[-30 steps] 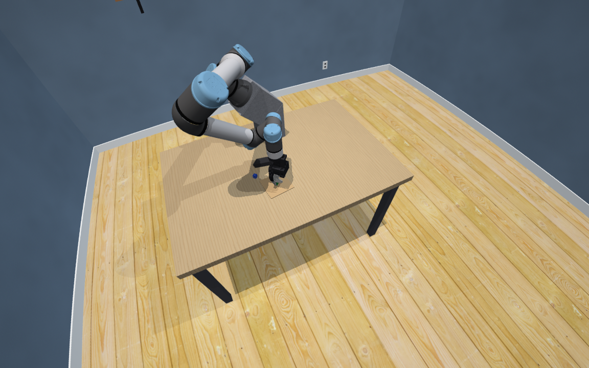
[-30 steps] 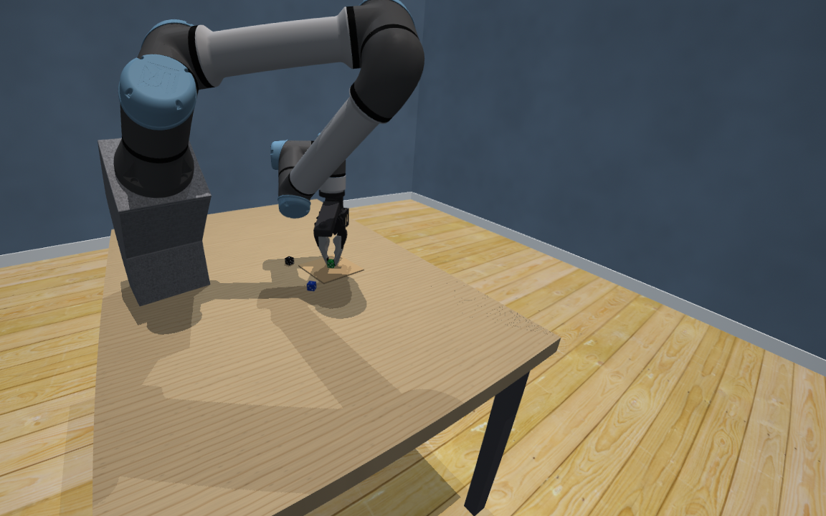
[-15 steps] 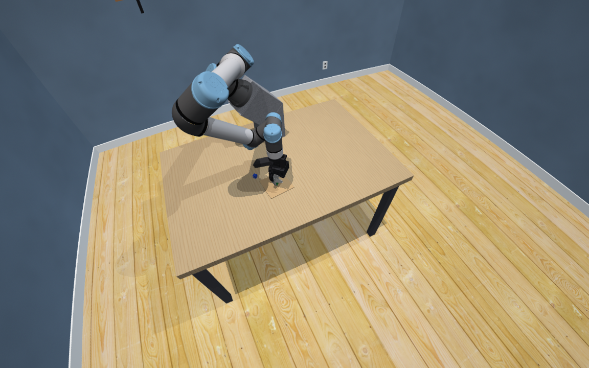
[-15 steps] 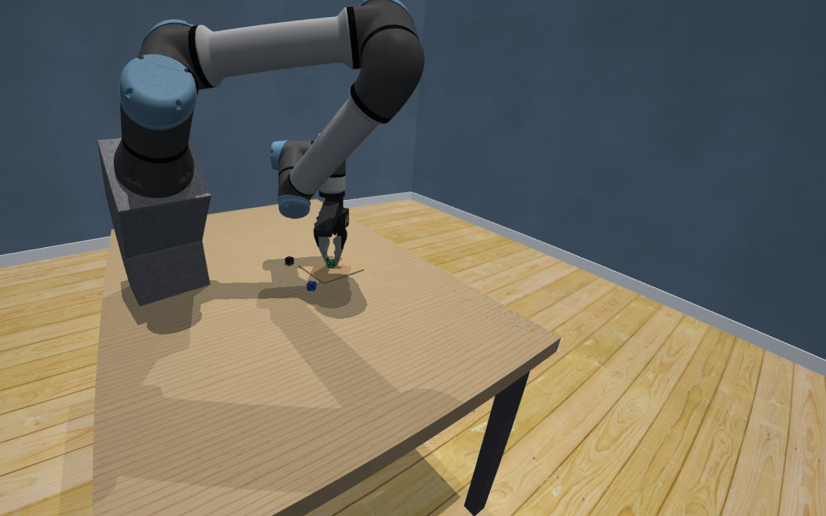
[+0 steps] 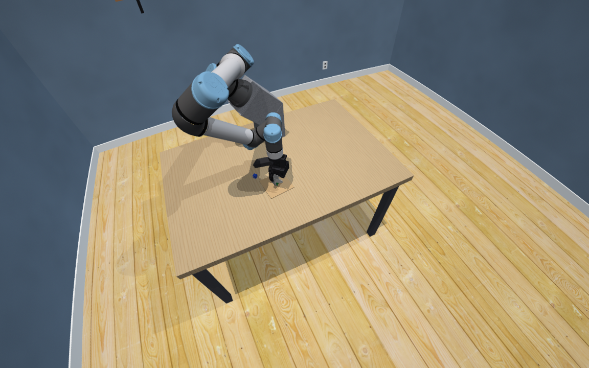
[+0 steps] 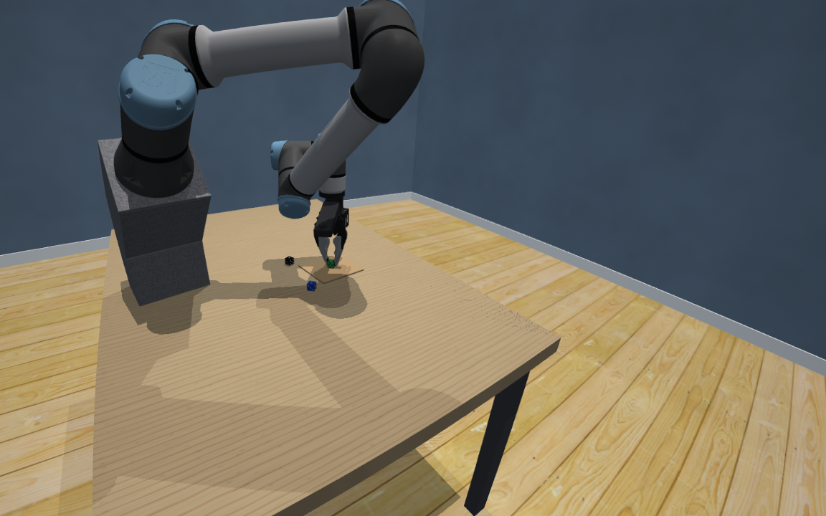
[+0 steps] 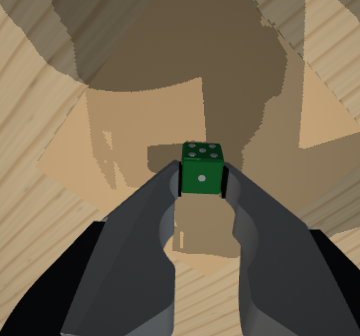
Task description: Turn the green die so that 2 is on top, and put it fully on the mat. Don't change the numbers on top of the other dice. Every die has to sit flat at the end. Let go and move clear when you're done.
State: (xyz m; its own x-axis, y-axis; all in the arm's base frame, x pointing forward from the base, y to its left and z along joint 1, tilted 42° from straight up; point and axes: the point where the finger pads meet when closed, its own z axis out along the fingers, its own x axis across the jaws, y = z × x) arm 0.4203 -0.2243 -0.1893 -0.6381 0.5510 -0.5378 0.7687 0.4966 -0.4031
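Note:
My gripper (image 7: 200, 164) is shut on the green die (image 7: 202, 174) and holds it over the tan mat (image 7: 150, 141). In the wrist view the die's face toward the camera shows one pip and the face beyond it shows five. The die (image 6: 330, 262) hangs between the fingertips just above the mat (image 6: 329, 271) in the exterior view. It also shows in the top view (image 5: 276, 184), under the gripper (image 5: 277, 181). Whether it touches the mat I cannot tell.
A blue die (image 6: 311, 286) lies on the table just off the mat's near corner. A black die (image 6: 289, 260) lies on the table behind the mat, toward the grey robot pedestal (image 6: 155, 246). The blue die also shows in the top view (image 5: 254, 175).

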